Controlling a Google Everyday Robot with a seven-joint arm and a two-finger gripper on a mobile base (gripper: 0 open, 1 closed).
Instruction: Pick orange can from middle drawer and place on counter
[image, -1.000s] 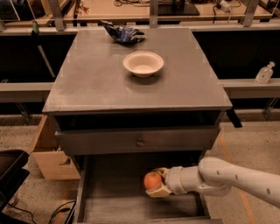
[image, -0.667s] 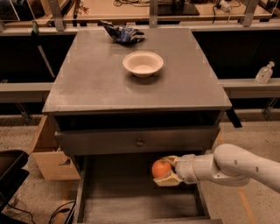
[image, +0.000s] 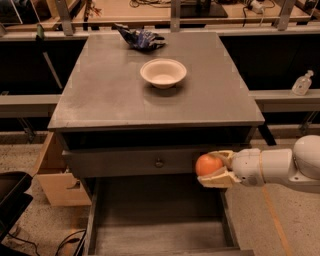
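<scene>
Gripper (image: 214, 170) clamped across the widest part of the round, probably light, smooth orange can (image: 206, 164), above the middle drawer (image: 155, 220).

Our pincer (image: 206, 170), gripping the orange can (image: 208, 163), hangs over the open middle drawer (image: 155, 222) just before the upper drawer front (image: 125, 163), and we find the surface (image: 107, 97) bare in front of the white bowl (image: 163, 73) and blue bundle (image: 140, 39)

a round white bowl (image: 163, 73) sits on the flat grey wooden bench (image: 110, 95), behind its middle; before the bench's front right, the two-finger claw (image: 212, 168) grips the small round orange can (image: 206, 164) above the right side of the grey wooden middle drawer (image: 155, 210)
</scene>
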